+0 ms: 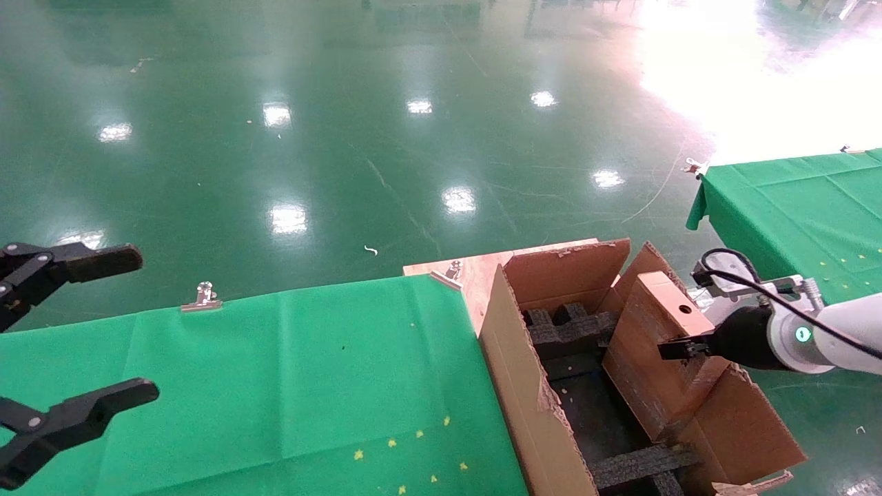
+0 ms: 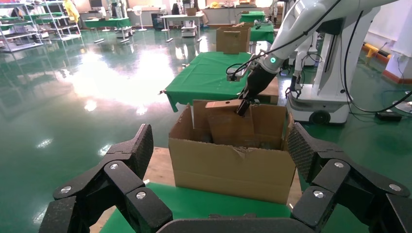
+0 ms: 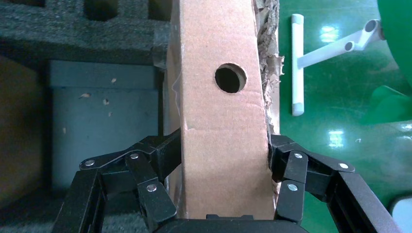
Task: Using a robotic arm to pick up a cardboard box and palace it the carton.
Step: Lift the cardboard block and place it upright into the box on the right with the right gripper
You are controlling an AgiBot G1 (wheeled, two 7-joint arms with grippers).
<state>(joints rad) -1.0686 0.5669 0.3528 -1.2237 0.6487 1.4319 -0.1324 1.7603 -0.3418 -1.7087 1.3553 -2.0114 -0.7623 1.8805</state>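
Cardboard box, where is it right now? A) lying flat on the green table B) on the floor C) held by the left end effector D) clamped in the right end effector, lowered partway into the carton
D: the right end effector grips both sides of the cardboard box, which stands tilted inside the carton; the left end effector is open and empty over the green table.

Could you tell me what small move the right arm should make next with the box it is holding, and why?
Probably lower it a little further. The right gripper is shut on the cardboard box, which stands tilted, partly inside the carton with its holed top above the rim. The black foam below looks untouched, so letting go now might tip it. The left gripper hangs open over the green table.
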